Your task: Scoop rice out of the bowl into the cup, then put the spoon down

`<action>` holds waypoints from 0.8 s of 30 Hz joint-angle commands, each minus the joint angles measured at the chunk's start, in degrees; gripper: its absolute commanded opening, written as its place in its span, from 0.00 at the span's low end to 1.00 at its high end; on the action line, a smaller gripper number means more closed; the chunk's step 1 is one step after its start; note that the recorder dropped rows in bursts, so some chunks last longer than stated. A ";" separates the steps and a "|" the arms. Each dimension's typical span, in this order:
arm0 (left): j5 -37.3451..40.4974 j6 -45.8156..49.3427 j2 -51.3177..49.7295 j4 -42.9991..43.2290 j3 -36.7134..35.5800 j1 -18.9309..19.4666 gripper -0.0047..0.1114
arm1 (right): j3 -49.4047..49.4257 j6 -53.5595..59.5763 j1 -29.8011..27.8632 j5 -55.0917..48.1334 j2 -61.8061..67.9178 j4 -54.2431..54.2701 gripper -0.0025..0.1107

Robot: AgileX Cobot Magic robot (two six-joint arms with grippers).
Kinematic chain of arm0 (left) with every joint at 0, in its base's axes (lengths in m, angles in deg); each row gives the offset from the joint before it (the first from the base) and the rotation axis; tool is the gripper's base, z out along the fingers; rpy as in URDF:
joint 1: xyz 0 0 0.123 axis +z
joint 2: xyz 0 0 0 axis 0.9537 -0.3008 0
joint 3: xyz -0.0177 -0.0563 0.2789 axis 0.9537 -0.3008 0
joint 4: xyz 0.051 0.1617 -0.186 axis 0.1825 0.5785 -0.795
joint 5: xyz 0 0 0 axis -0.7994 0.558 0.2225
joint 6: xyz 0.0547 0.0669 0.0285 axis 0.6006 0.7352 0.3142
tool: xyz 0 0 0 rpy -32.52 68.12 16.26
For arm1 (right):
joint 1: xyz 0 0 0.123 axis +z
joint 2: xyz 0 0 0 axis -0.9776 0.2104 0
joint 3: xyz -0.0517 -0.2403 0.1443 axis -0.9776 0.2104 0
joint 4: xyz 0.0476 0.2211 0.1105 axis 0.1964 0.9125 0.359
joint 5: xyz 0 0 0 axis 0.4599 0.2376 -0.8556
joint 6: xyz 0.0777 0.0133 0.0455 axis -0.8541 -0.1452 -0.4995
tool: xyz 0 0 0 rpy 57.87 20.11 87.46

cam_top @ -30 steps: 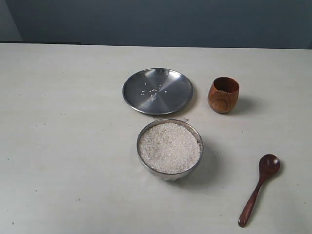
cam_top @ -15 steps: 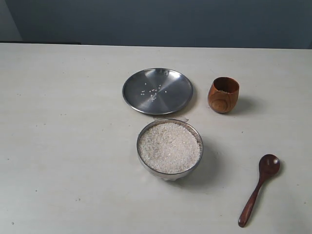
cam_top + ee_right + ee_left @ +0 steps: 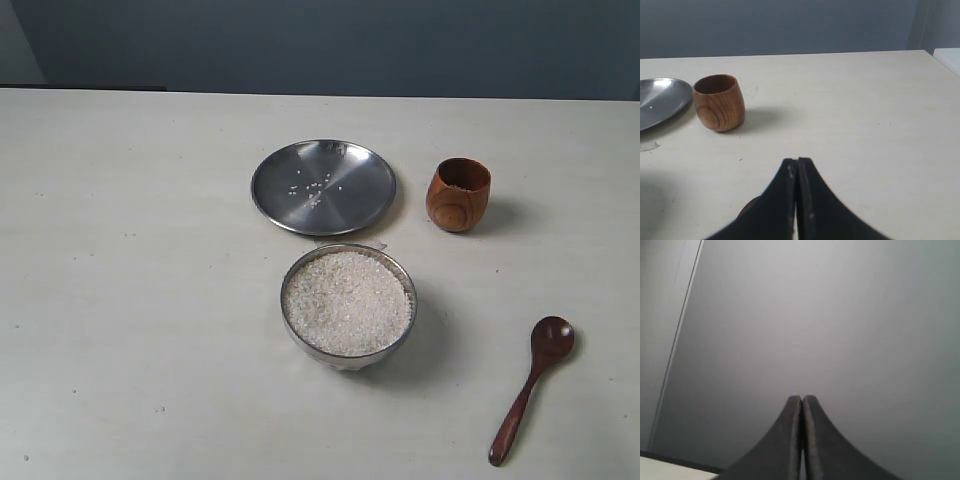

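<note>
Nearest, the spoon (image 3: 528, 393) lay flat on the table (image 3: 130, 300), right of the bowl (image 3: 340, 358) filled with rice (image 3: 347, 302). Beyond stood the cup (image 3: 458, 195), beside a steel plate (image 3: 360, 195). The left gripper (image 3: 801, 405) and right gripper (image 3: 796, 167) each had fingers pressed together, holding nothing.

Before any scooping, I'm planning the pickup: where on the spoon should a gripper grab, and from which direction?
Take the spoon by the middle of its slim handle, coming straight down from above with the right gripper. It lies flat on the table with open space around it.
</note>
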 commanded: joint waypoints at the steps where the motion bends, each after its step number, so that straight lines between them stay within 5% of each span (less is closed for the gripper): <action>1: 4.75 8.62 -5.41 1.06 3.17 -2.57 0.04 | 0.13 0.00 0.14 0.47 -0.17 0.02 0.03; 13: 25.56 46.29 -16.34 -9.08 7.27 -9.79 0.04 | 0.13 0.00 0.14 0.47 -0.17 0.02 0.03; 24: 36.03 50.84 -30.65 -25.36 9.89 -10.34 0.04 | 0.13 0.00 0.14 0.61 -0.17 0.02 0.03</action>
